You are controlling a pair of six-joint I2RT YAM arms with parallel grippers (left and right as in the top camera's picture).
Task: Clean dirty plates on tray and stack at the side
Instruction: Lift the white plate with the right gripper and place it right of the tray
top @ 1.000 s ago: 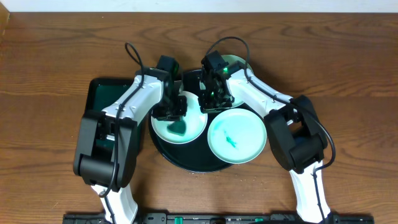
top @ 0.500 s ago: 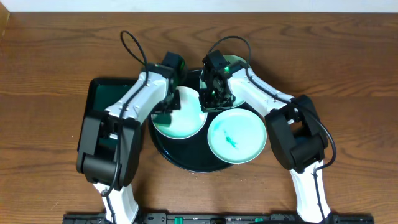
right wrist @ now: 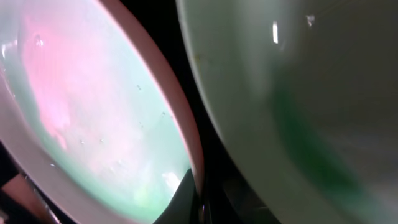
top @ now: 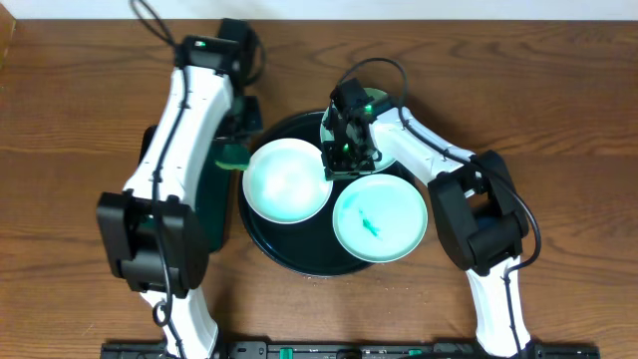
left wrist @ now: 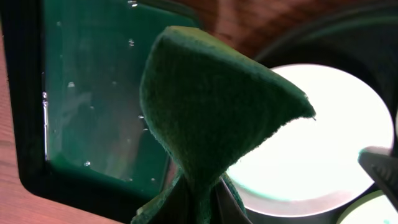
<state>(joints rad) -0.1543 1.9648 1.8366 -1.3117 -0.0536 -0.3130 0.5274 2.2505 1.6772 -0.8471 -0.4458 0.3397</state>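
The round black tray [top: 261,237] holds three plates. The left plate [top: 286,181] is pale and shows no smear. The front right turquoise plate [top: 380,218] has a green smear at centre. The back plate [top: 379,101] is mostly hidden by my right arm. My left gripper [top: 232,154] is shut on a green sponge [left wrist: 211,106], held up over the gap between the green tray and the left plate [left wrist: 323,143]. My right gripper [top: 339,160] is shut on the left plate's rim [right wrist: 180,137]. The back plate [right wrist: 298,93] with its green smear fills the right of that view.
A rectangular dark-green tray [top: 221,199] lies left of the black tray, mostly under my left arm; its wet floor [left wrist: 93,93] shows in the left wrist view. Brown wooden table [top: 558,120] lies all round.
My left gripper lifted the sponge off the left plate and swung back and left, toward the green tray. The left plate now shows bare. My right gripper has stayed on the rim.
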